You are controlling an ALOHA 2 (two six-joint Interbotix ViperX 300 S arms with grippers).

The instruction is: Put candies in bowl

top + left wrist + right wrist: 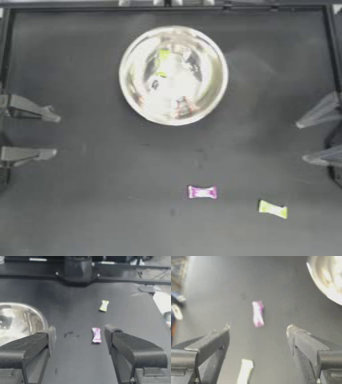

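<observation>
The bowl (173, 75) sits on the dark counter (80, 210) at about 12 o'clock from the middle, well back from both arms. Inside it, a yellow-green candy (163, 55) shows toward the 11 o'clock part of the bowl's interior; other bits in there blur w/ reflections, so can't tell how many more sweets lie in it.

Two candies are out on the counter. The pink candy (202, 192) lies at approx 6 o'clock from the bowl, well apart from it. A second yellow-green candy (272, 209) lies just past it toward 4 o'clock, near the pink one but not touching.

Left pincer (55, 135) is parked at the 9 o'clock edge, jaws spread wide, nothing between them. Its wrist cam looks across the counter: pink candy (96, 335) seen between the jaws but farther off, yellow-green one (104, 305) beyond it, bowl (20, 321) off to one side.

Right pincer (300, 141) is parked at the 3 o'clock edge, also wide apart and holding nothing. Its wrist cam shows the yellow-green candy (245, 371) close in, the pink candy (258, 313) farther out, and the bowl rim (321, 283) at the corner.
</observation>
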